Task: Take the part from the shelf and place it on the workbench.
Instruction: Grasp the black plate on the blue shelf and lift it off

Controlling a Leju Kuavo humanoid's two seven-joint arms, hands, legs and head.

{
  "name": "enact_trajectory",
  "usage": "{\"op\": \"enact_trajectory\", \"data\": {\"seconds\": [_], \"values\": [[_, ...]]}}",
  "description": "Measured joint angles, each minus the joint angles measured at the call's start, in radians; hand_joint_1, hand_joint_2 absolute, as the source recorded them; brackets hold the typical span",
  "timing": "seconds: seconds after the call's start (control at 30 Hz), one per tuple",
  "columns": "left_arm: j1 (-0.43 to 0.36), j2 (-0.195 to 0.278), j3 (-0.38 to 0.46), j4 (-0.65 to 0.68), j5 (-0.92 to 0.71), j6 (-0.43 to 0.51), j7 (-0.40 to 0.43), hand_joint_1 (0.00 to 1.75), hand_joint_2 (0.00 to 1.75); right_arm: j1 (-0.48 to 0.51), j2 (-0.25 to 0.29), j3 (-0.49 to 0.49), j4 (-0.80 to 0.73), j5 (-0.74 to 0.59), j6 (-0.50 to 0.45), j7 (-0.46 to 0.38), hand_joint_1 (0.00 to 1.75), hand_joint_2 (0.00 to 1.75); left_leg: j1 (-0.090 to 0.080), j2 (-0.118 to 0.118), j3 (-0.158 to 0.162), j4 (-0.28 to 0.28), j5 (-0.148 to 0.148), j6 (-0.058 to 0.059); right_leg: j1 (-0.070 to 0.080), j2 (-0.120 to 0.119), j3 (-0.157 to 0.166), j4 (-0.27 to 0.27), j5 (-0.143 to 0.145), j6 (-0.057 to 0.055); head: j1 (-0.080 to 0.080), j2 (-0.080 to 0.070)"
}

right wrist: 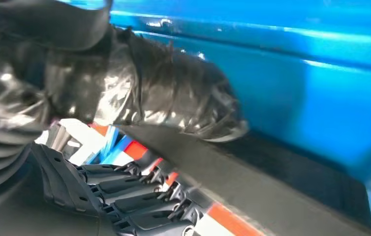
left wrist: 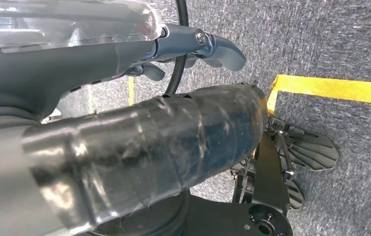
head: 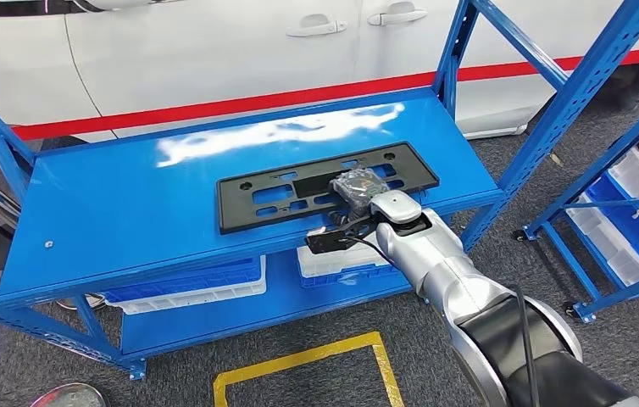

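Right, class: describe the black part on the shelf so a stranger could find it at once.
Start at the blue metal shelf in front of the white car. On its top level, toward the right, lies the part, under the robot's right hand. It is a flat, long black plastic panel with rectangular cut-outs, the one dark thing on that level.

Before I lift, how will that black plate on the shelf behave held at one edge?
The black plate looks thin, long and full of cut-outs, so probably light but prone to flex or droop from the right hand. The glossy blue shelf suggests it could slide easily if nudged.
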Motion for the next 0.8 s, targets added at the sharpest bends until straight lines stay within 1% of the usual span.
{"op": "enact_trajectory", "data": {"seconds": [0.53, 0.6, 0.7, 0.8], "values": [[0.0, -0.003, 0.0, 0.0, -0.002, -0.002, -0.003, 0.0, 0.0, 0.001, 0.0, 0.0, 0.0, 0.0, 0.0, -0.005, 1.75, 1.75, 0.0, 0.0, 0.001, 0.0, 0.0, 0.0, 0.0, 0.0, 0.001, 0.0, 0.0, 0.0, 0.0, 0.0], [0.0, -0.003, 0.0, 0.0, -0.002, -0.002, -0.004, 0.0, 0.0, 0.001, 0.0, 0.0, -0.003, 0.002, -0.016, -0.015, 1.75, 1.75, 0.0, 0.0, 0.001, 0.0, 0.0, 0.0, 0.0, 0.0, 0.001, 0.0, 0.0, 0.0, 0.0, 0.0], [0.001, -0.005, 0.007, 0.0, 0.006, 0.006, -0.013, 0.0, 0.0, -0.001, 0.0, 0.0, -0.021, 0.006, -0.066, -0.042, 1.75, 1.75, 0.0, 0.0, 0.0, 0.0, 0.0, 0.0, 0.0, 0.0, 0.001, 0.0, 0.0, 0.0, 0.0, 0.0], [0.002, -0.007, 0.02, 0.0, 0.012, 0.019, -0.031, 0.0, 1.31, -0.015, 0.004, 0.0, -0.072, 0.011, -0.093, -0.056, 1.75, 1.75, 0.0, 0.0, 0.0, 0.0, 0.0, 0.0, 0.0, 0.001, 0.0, 0.0, 0.0, 0.0, 0.0, 0.0]]}}
